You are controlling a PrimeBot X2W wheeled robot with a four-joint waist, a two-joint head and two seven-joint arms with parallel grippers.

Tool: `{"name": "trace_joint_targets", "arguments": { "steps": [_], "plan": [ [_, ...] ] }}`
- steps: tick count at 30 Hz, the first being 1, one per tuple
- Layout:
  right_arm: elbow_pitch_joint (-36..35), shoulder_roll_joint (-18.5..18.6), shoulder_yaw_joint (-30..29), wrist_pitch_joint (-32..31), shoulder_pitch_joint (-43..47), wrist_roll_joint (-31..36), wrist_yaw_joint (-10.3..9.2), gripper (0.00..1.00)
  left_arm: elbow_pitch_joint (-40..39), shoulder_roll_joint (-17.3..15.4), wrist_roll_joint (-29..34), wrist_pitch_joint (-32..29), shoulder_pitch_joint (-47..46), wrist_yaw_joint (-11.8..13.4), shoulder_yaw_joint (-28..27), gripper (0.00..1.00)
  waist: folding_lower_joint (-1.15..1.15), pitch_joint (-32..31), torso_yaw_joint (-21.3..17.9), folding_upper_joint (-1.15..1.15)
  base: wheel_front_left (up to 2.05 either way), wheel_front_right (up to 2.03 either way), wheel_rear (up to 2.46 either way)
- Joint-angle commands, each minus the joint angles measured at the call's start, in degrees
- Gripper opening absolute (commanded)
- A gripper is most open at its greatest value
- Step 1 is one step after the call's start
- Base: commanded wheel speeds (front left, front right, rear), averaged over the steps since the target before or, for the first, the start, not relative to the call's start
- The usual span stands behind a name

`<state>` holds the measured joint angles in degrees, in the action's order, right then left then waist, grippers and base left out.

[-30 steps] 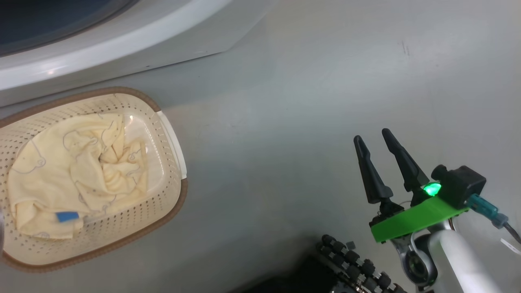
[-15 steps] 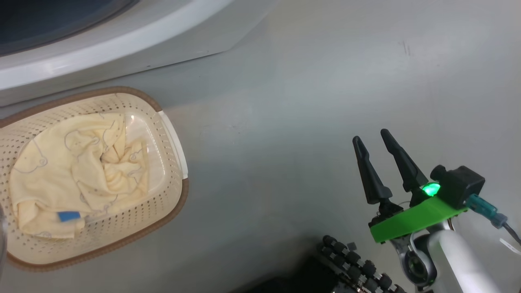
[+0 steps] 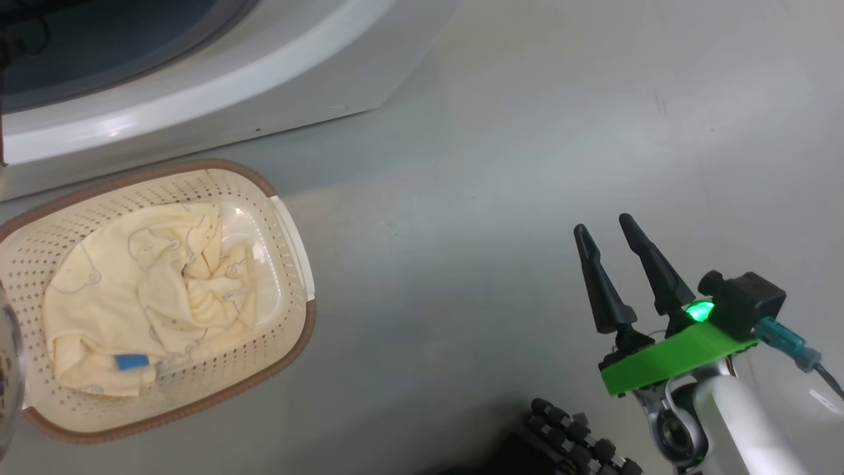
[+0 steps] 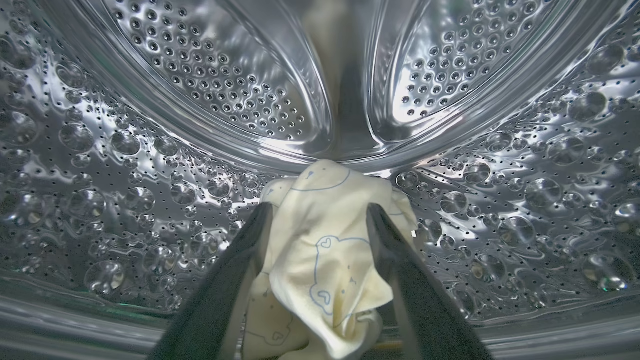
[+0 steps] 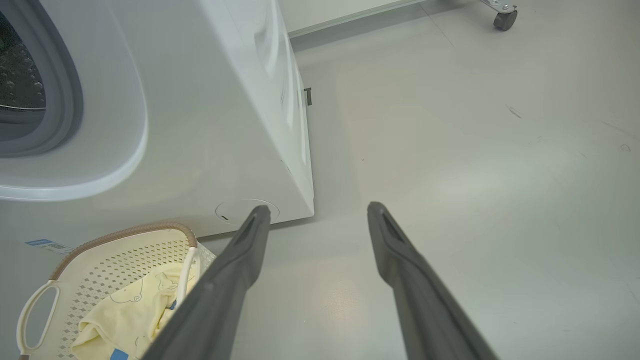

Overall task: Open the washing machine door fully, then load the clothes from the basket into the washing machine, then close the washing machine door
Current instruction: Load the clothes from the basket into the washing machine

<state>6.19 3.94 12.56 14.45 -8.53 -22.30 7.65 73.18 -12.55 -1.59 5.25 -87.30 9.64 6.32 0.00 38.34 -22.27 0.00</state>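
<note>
Cloth, pale cream-yellow fabric with thin outline drawings, lies at the bottom of the steel perforated drum between your left gripper's parted fingers (nothing pinched). Your right gripper is spread wide and empty above the grey floor. More cream clothes fill the perforated cream basket by the white washing machine.

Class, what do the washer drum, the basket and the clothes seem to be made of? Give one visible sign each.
Drum: likely polished steel, mirror-bright, punched holes. Basket: probably matte cream plastic, moulded perforations. Clothes: soft thin fabric, creased folds.
</note>
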Motion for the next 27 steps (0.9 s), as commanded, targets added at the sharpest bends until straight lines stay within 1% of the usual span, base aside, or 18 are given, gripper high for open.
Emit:
{"name": "trace_joint_targets", "arguments": {
  "steps": [1, 10, 18, 24, 27],
  "plan": [
    [-1.23, 0.6, 0.61, 0.55, 1.61, -0.54, -0.16, 1.0, -1.36, -1.55, 0.23, -0.57, -1.49, 0.28, 0.24, 1.0, 0.0, -0.65, 0.48, 0.0, 0.0, 0.0, 0.0],
    [-1.18, 0.72, 0.46, 0.55, 1.18, -0.26, -0.16, 1.0, -0.38, 1.11, -2.54, 0.56, 1.48, 0.51, -0.92, 1.0, 0.0, -3.67, 2.43, 0.0, 0.0, 0.0, 0.0],
    [-1.07, 1.0, 0.39, 0.55, 0.77, 0.07, -0.16, 1.0, 0.06, 4.59, -5.26, 2.97, 4.77, -0.05, -1.89, 1.0, 0.0, -6.36, 4.08, 0.0, 0.0, 0.0, 0.0],
    [-1.26, 0.99, -0.16, 0.55, 0.4, 0.49, -0.16, 1.0, 0.24, 6.65, -6.57, 5.22, 7.04, -1.03, -1.8, 1.0, 0.0, -8.24, 5.57, 0.0, 0.0, 0.0, 0.0],
    [-1.33, 1.09, -0.5, 0.55, 0.35, 0.83, -0.16, 1.0, 0.32, 7.49, -7.37, 6.24, 8.99, -2.44, -1.72, 1.0, 0.0, -9.5, 6.33, 0.0, 0.0, 0.0, 0.0]
  ]
}}
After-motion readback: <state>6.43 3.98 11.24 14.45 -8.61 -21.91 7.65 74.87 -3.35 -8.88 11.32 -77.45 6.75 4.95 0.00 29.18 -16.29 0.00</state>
